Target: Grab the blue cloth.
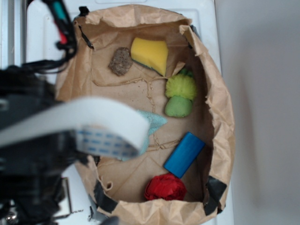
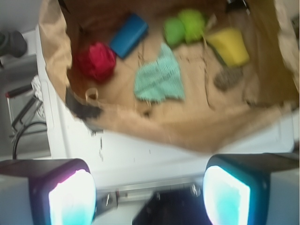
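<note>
pale aqua terry cloth point(image 2: 159, 77) lying flat on brown paper tray point(image 2: 197, 126), ahead of gripper point(image 2: 150, 192), well apart | jaws spread wide, holding nothing | likely light, limp, fuzzy, non-slip | best pinched at a raised fold or a pointed corner

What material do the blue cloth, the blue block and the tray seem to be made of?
Blue cloth: probably terry fabric, matte, with a fuzzy surface.
Blue block: likely plastic or painted wood, smooth with even colour.
Tray: creased brown paper, matte and wrinkled.
</note>
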Robot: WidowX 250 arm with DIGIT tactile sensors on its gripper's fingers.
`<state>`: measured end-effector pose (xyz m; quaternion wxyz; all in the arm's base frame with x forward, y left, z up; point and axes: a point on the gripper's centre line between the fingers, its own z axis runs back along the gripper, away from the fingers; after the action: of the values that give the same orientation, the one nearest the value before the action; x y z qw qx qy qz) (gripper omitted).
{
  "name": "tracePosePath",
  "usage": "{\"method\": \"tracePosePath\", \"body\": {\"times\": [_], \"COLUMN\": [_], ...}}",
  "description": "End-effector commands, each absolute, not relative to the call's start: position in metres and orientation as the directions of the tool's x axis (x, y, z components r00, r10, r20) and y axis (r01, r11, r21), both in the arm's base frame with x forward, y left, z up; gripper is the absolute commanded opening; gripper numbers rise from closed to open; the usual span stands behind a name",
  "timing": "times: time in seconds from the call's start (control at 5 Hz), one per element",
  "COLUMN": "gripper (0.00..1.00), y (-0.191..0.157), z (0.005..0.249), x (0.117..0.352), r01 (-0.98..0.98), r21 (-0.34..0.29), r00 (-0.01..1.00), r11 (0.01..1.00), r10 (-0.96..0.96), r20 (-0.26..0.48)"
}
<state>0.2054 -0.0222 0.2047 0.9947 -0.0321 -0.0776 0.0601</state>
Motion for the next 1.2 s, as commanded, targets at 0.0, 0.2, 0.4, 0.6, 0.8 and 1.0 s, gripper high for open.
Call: {"method": "tracePosePath", "body": {"times": [0.0, 0.2, 0.4, 0.6, 0.8, 1.0], "gripper": [1.00, 1.00, 1.00, 1.00, 1.00, 1.00], "y": [0.000, 0.008, 0.016, 0.027, 0.019, 0.005], "z": [0.178, 0.163, 0.154, 0.140, 0.125, 0.102], "x": [0.244, 0.259, 0.273, 0.288, 0.286, 0.281], "r01": [-0.089, -0.118, -0.157, -0.196, -0.160, -0.111], "r21": [-0.068, -0.030, -0.005, 0.028, 0.035, 0.026], "r00": [0.977, 0.974, 0.967, 0.961, 0.968, 0.972], "r11": [0.994, 0.993, 0.988, 0.980, 0.986, 0.993], "r10": [0.100, 0.122, 0.154, 0.187, 0.150, 0.103], "r20": [0.188, 0.191, 0.203, 0.204, 0.202, 0.209]}}
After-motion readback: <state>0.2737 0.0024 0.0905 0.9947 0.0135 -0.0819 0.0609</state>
